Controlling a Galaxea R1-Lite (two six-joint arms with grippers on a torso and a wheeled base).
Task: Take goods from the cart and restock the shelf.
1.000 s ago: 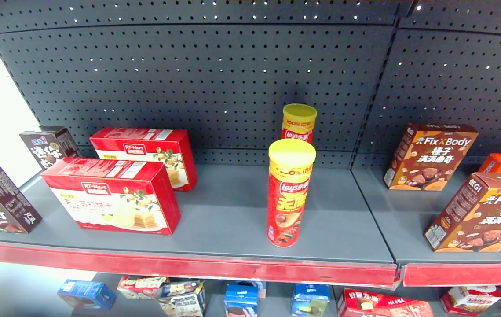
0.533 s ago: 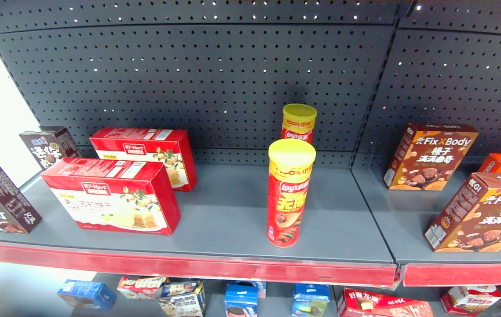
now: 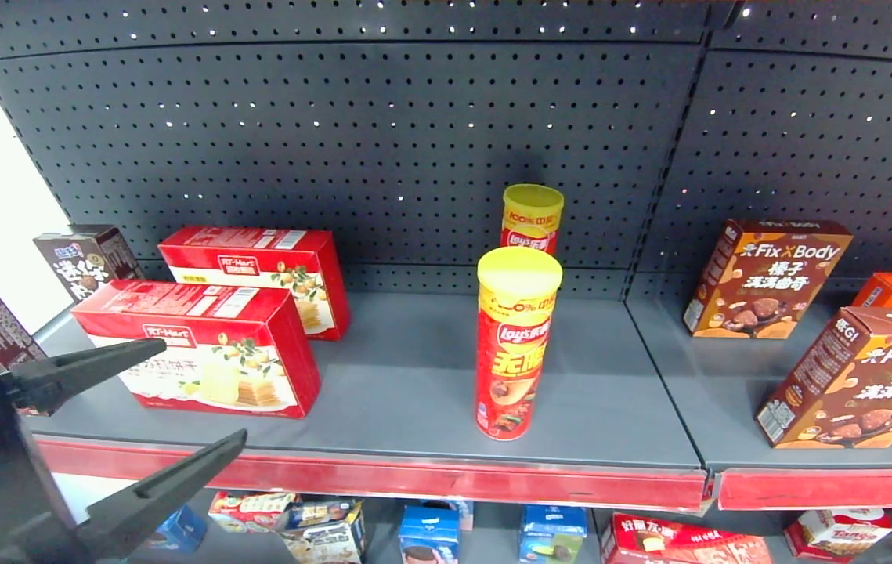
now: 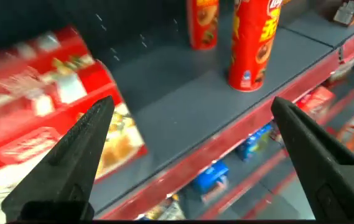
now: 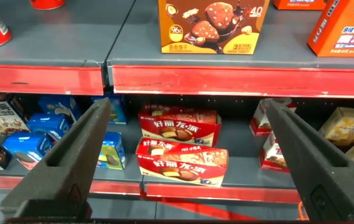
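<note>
- left gripper [image 3: 203,388]: 8 o'clock in head view, jaws wide apart, at shelf [image 3: 406,376] front edge, just off red cracker box [image 3: 195,352]
- front chip can [image 3: 518,352] upright mid-shelf; rear chip can [image 3: 532,218] behind it at 12 o'clock
- right gripper [image 5: 187,102]: jaws apart, facing red pie boxes [image 5: 180,124] on lower tier

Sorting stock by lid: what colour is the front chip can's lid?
Yellow lid, clearest in head view.

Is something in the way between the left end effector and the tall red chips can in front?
Nothing visible is. Bare shelf lies between the open left end effector and the front chips can. The front red box sits off to one side, not on that path.
</note>
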